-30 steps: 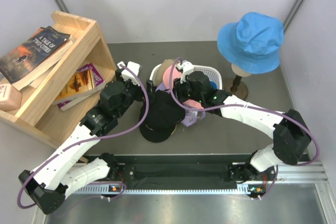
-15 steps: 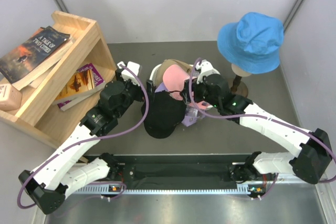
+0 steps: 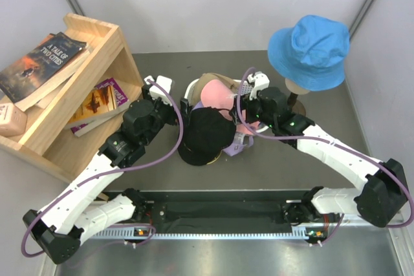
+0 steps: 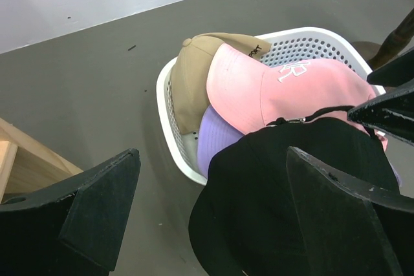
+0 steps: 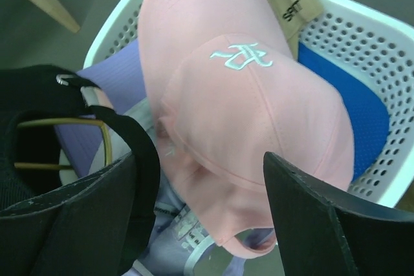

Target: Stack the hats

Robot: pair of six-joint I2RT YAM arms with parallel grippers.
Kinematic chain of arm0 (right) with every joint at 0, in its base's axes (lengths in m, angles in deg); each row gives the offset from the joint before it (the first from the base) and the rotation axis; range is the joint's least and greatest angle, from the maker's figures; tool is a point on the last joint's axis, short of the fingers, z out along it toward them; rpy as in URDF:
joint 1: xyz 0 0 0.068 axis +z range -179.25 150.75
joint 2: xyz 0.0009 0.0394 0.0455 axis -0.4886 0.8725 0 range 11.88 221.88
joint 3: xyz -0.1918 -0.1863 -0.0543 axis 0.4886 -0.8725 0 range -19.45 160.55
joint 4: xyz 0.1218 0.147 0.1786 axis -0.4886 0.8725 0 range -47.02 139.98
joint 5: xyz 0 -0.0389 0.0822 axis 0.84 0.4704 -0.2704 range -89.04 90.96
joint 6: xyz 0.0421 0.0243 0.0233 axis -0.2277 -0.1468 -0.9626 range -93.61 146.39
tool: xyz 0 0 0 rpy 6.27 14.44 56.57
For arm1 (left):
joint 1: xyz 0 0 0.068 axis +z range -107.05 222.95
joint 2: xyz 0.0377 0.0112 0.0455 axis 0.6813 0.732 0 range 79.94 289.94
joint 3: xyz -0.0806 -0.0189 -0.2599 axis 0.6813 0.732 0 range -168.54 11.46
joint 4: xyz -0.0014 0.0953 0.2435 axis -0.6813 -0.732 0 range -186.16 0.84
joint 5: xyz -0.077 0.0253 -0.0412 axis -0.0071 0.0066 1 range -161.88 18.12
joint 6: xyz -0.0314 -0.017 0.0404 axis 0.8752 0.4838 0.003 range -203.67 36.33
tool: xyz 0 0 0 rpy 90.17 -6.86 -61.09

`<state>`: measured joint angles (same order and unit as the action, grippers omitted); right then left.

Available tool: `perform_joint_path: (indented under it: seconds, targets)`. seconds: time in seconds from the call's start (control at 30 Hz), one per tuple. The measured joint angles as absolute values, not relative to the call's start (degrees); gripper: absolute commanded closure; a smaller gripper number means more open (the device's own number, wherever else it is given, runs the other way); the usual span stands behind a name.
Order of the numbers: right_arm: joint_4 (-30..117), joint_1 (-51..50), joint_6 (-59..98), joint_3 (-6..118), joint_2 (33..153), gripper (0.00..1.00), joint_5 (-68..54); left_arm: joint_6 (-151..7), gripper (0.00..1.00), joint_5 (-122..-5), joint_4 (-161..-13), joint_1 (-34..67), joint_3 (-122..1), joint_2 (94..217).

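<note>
On the table the right hand (open) is over the basket.

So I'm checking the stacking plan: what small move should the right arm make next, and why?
Probably lower the right gripper and close on the pink cap. Its jaws are open and hover just above that cap, which lies on top of the pile in the white basket, over the lavender, tan and blue caps. The black cap hangs over the front edge of the basket.
</note>
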<state>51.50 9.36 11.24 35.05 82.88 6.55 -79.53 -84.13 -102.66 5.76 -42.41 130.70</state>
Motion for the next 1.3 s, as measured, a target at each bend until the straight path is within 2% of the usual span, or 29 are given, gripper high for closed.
perform_joint_path:
  seconds: [0.33,0.7,0.87,1.13,1.23,1.3]
  targets:
    - [50.3,9.2,11.8,32.7,79.7,0.17,-3.0,-79.5,0.01,-84.2,-102.7,5.8,-42.4,130.7]
    - [48.3,6.1,10.5,32.6,76.4,0.18,-9.8,-79.5,0.01,-84.2,-102.7,5.8,-42.4,130.7]
    - [48.3,5.8,10.1,32.7,77.6,0.2,-3.4,-79.5,0.01,-84.3,-102.7,5.8,-42.4,130.7]
    - [46.9,5.7,10.8,34.1,86.2,0.24,7.6,-79.5,0.01,-84.7,-102.7,5.8,-42.4,130.7]
    - [46.5,5.6,11.4,35.1,89.6,0.26,10.1,-79.5,0.01,-84.8,-102.7,5.8,-42.4,130.7]
    - [46.0,5.5,11.7,35.6,91.4,0.32,11.1,-79.5,0.01,-84.8,-102.7,5.8,-42.4,130.7]
